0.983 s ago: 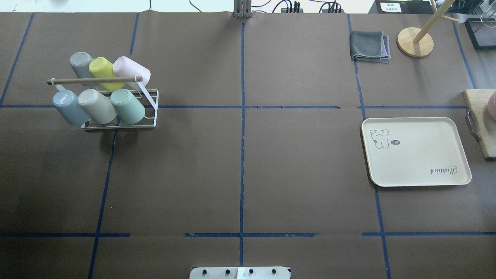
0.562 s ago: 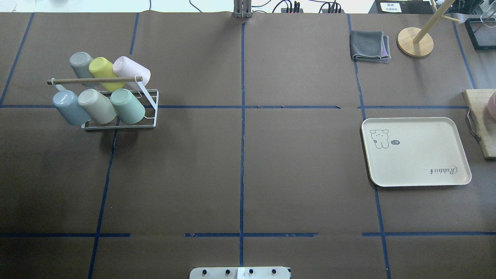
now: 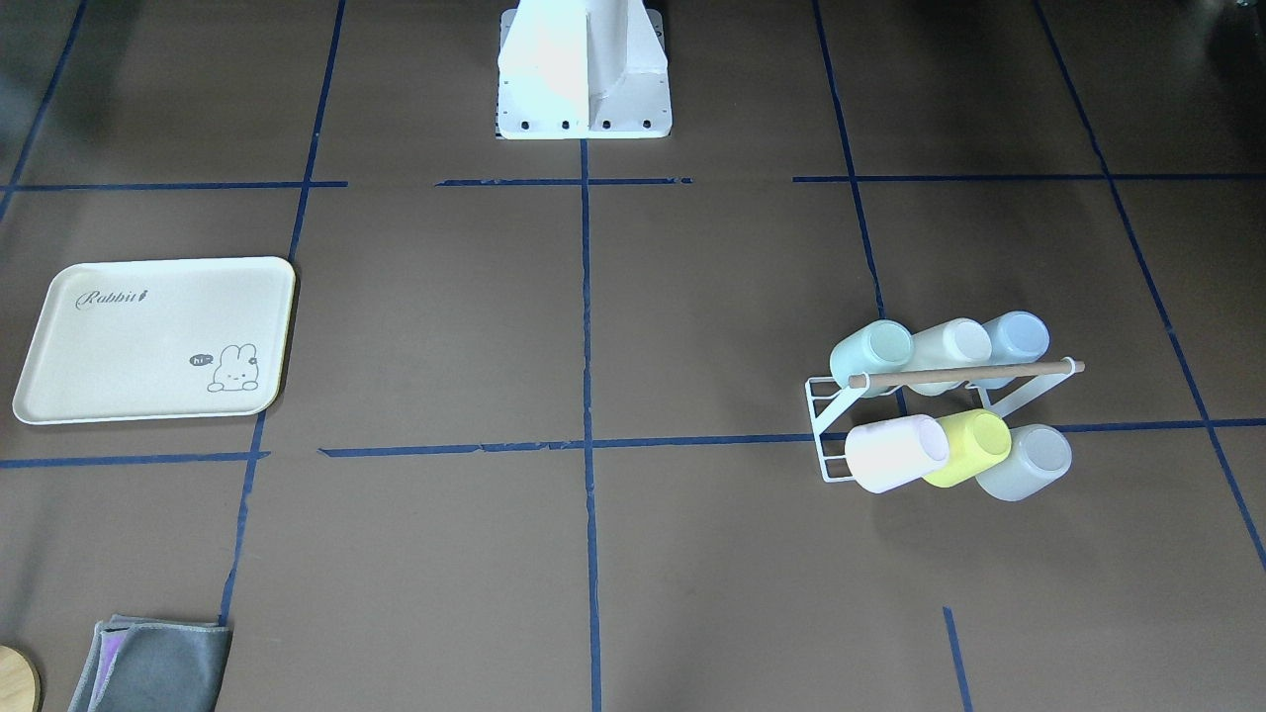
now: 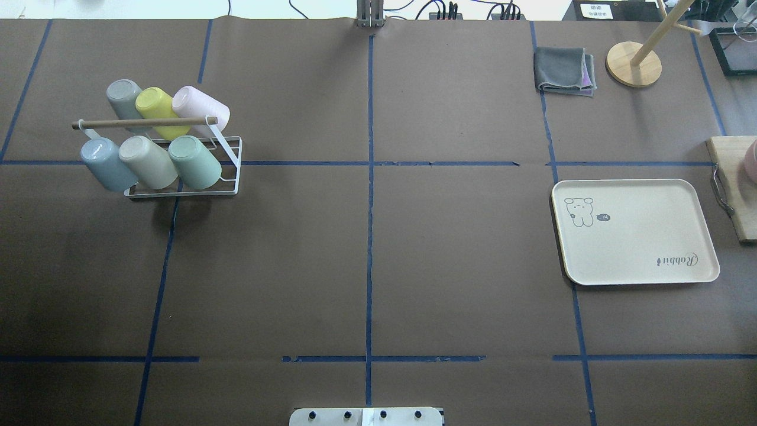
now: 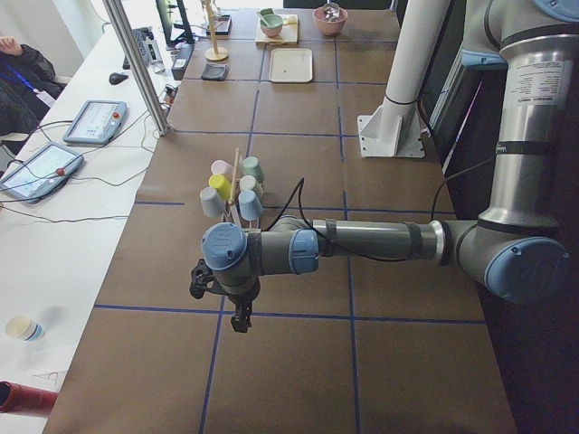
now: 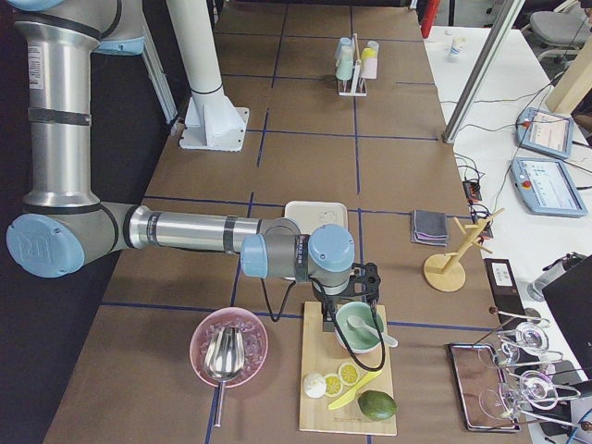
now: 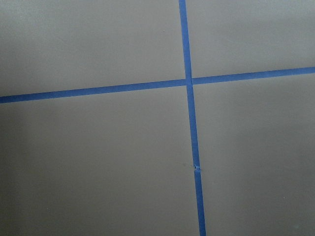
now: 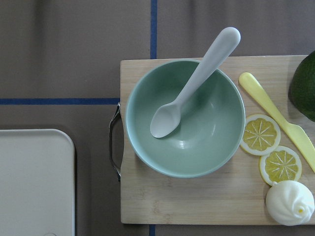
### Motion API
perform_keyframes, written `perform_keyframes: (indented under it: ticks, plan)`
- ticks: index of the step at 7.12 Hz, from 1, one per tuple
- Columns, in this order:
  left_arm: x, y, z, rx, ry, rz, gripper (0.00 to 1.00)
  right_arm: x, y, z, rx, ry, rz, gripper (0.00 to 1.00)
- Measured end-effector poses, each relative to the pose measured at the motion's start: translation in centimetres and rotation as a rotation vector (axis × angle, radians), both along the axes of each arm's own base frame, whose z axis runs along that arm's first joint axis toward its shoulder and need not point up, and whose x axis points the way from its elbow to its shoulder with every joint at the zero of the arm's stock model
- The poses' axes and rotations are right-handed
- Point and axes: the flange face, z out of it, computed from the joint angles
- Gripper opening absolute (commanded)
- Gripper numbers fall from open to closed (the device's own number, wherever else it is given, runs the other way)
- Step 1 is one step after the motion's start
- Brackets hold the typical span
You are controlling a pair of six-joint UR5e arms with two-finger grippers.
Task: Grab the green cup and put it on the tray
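Observation:
The green cup (image 4: 195,161) is a pale mint tumbler lying tilted on a white wire rack (image 4: 232,177) at the table's left, at the right end of the near row; it also shows as the green cup (image 3: 870,349). The cream tray (image 4: 636,236) with its "Rabbit" lettering lies bare at the right, and shows too as the tray (image 3: 138,336). My left gripper (image 5: 241,322) hangs over bare table short of the rack. My right gripper (image 6: 350,319) hovers above a green bowl beyond the tray. Both are open.
Several other cups share the rack, among them a yellow cup (image 4: 155,107) and a blue cup (image 4: 105,161). A cutting board (image 8: 206,201) carries a green bowl (image 8: 197,142) with a spoon, lemon slices and a knife. A grey cloth (image 4: 563,71) and a wooden stand (image 4: 633,64) sit far right.

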Motion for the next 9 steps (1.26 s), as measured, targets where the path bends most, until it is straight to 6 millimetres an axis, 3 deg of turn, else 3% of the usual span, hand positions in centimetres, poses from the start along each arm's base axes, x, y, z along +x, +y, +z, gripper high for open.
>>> perform_keyframes:
  ticks: [2, 4, 7, 9]
  plan:
    - [0.0, 0.2, -0.8, 0.016, -0.003, -0.001, 1.00, -0.1, -1.6, -1.6, 0.027, -0.003, 0.001, 1.00]
    - [0.0, 0.2, -1.0, 0.018, -0.004, -0.002, 1.00, -1.4, -1.7, -1.6, 0.018, -0.021, -0.012, 1.00]
    - [0.0, 0.2, -1.0, 0.016, -0.006, -0.003, 1.00, -7.3, -3.1, -3.8, -0.060, -0.025, -0.014, 1.00]
    - [0.0, 0.2, -1.0, 0.016, -0.002, -0.005, 1.00, -10.3, -2.5, -5.9, -0.082, -0.038, 0.016, 1.00]
